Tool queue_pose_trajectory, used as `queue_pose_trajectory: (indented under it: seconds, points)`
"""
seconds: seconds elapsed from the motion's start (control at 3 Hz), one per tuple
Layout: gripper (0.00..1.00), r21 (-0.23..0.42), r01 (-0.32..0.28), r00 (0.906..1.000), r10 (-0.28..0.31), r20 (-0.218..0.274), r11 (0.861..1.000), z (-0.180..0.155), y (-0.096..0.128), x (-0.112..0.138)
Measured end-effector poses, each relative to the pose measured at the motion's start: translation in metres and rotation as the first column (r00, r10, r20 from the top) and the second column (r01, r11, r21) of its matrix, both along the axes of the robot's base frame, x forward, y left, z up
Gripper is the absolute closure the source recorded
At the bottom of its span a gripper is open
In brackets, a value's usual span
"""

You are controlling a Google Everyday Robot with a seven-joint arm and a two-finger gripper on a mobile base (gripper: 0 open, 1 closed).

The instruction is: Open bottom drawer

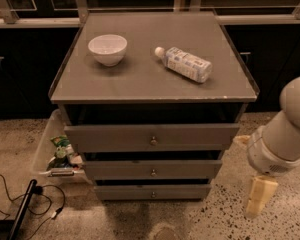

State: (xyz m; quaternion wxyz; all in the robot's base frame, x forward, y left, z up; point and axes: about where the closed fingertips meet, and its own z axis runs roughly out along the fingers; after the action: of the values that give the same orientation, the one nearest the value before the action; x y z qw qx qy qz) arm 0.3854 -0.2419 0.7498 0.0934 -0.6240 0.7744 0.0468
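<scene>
The bottom drawer is the lowest and slimmest of three grey drawer fronts, with a small round knob at its centre. It looks pushed in. My gripper hangs at the right of the cabinet, about level with the middle and bottom drawers and apart from them. One cream fingertip points down toward the floor. The other fingertip peeks out beside the white wrist. The fingers stand apart and hold nothing.
A white bowl and a plastic bottle lying on its side are on the cabinet top. A white bin with items sits on the floor at the left. A black cable lies at lower left.
</scene>
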Motion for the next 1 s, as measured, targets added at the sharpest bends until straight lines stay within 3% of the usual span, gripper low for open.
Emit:
queue_pose_trajectory:
  seconds: [0.33, 0.67, 1.0]
  points:
    - [0.00, 0.025, -0.027, 0.9988, 0.028, -0.040, 0.999, -0.062, 0.021, 0.009]
    - [0.00, 0.091, -0.029, 0.9983, 0.034, -0.047, 0.995, -0.118, 0.038, 0.024]
    - [0.00, 0.196, -0.015, 0.9992, 0.022, -0.034, 0.981, -0.183, 0.055, 0.036]
